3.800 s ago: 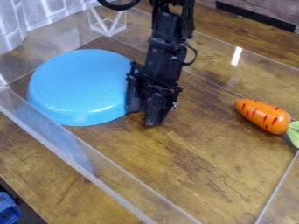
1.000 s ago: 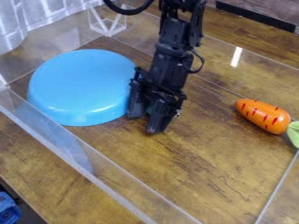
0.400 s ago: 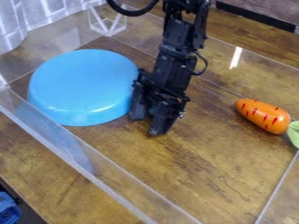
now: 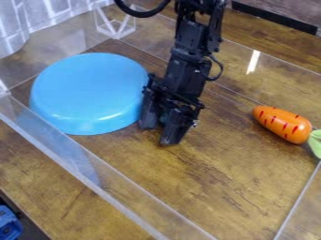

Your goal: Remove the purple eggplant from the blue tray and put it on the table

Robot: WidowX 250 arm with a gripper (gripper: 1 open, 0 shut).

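Beside blue tray [image 4: 82,92], jaws [image 4: 167,130] hiding eggplant.

All black, this arm [image 4: 191,52]: a slim, boxy column of stacked segments with hard edges and small recesses along its sides. A thin black cable loops out near the top. Lower down it widens into a chunkier block, and the gripper [image 4: 167,131] is the same matte black, ending in two short blunt fingers [image 4: 175,132]. No markings or colour accents are legible from here.
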